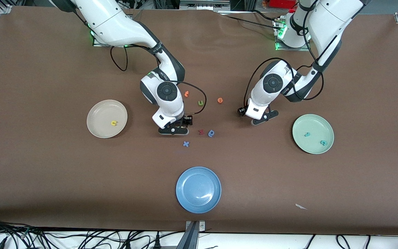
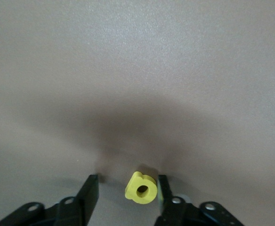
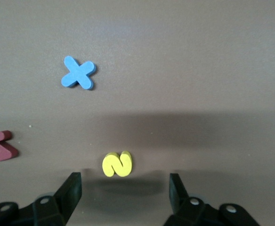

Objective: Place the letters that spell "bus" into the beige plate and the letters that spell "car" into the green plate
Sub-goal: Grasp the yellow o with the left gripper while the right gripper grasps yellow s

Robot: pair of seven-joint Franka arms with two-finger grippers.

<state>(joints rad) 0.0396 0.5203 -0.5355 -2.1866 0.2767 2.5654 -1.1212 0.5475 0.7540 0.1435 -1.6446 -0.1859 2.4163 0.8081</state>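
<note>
The left gripper (image 2: 128,195) stands half-closed around the yellow a (image 2: 141,189), probably untouched; center it first. The right gripper (image 3: 123,188) is spread around the yellow s (image 3: 117,164).

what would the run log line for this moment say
left end effector: low at table, fingers around yellow a | right end effector: open, straddling yellow s | beige plate: yellow u | green plate: two teal letters
</note>
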